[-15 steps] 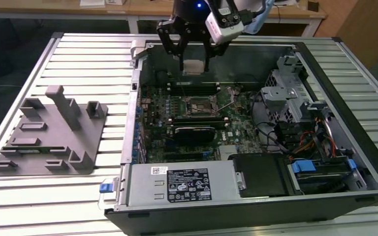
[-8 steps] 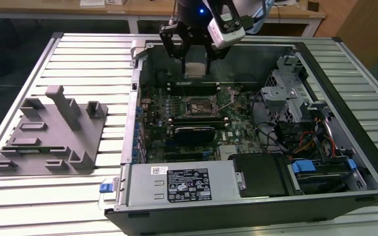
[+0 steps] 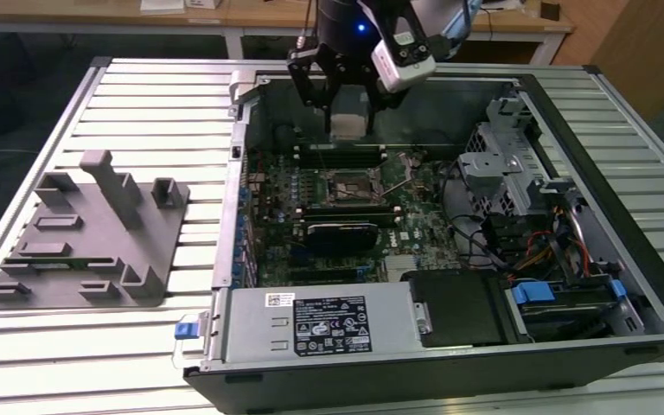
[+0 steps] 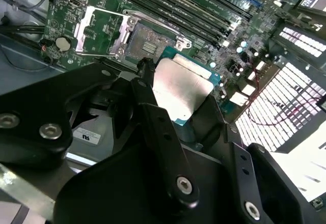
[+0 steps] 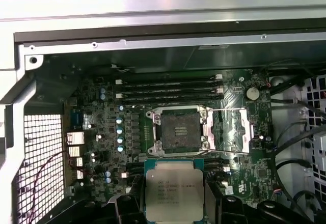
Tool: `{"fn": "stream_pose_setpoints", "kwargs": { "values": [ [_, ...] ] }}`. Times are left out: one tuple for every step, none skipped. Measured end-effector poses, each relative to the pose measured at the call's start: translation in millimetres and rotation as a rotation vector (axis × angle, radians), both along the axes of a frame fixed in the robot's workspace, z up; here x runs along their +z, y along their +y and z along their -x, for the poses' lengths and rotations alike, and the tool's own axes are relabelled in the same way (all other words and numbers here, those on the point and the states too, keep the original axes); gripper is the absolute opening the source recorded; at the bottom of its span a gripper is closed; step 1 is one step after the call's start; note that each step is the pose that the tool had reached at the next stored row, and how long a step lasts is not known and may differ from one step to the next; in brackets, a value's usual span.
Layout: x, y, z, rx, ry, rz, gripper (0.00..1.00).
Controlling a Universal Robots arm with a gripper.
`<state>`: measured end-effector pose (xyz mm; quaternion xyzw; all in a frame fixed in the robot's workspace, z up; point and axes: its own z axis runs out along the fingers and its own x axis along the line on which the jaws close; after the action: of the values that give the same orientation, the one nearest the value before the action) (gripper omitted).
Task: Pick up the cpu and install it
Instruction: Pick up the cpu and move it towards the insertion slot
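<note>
Gripped the cpu (image 5: 174,188) by its edges in the clenched gripper (image 3: 348,130), hovering over the motherboard (image 5: 102,132) near the socket (image 5: 179,130). Finished the pickup; left installing undone, with socket empty and frame open.

The gripper (image 3: 348,123) is black, with silver screws (image 4: 184,185) in its links (image 4: 162,140). A blue light (image 3: 361,28) glows above it.

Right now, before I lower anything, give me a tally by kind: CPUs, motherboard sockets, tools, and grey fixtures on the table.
cpu: 1, held in the tool
socket: 1, open, nothing seated in it
tool: 1, above the open computer case
grey fixture: 1, on the table at the exterior view's left
Total: 4
</note>
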<state>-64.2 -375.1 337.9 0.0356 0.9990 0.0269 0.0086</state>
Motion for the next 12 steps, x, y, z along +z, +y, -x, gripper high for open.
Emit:
{"fn": "stream_pose_setpoints", "kwargs": {
  "values": [
    [-1.2,0.1,-0.7,0.0,0.0,0.0,0.55],
    [-2.4,0.2,-1.3,0.0,0.0,0.0,0.55],
    [-3.6,0.3,-1.8,0.0,0.0,0.0,0.55],
    [-4.8,0.4,-2.5,0.0,0.0,0.0,0.55],
    [-6.2,0.4,-3.2,0.0,0.0,0.0,0.55],
    [-7.7,0.5,-3.6,0.0,0.0001,0.0,0.55],
    [-9.3,0.6,-4.1,0.0,0.0,-0.0001,0.55],
    [-11.1,0.7,-4.6,0.0,0.0,-0.0001,0.55],
    [-12.8,0.8,-5.2,0.0,0.0001,-0.0001,0.55],
    [-14.6,1.1,-5.9,0.0,0.0001,-0.0001,0.55],
    [-16.2,1.3,-6.6,0.0,0.0002,0.0,0.55],
    [-17.8,1.5,-7.3,0.0,0.0002,0.0,0.55]
  ]
}}
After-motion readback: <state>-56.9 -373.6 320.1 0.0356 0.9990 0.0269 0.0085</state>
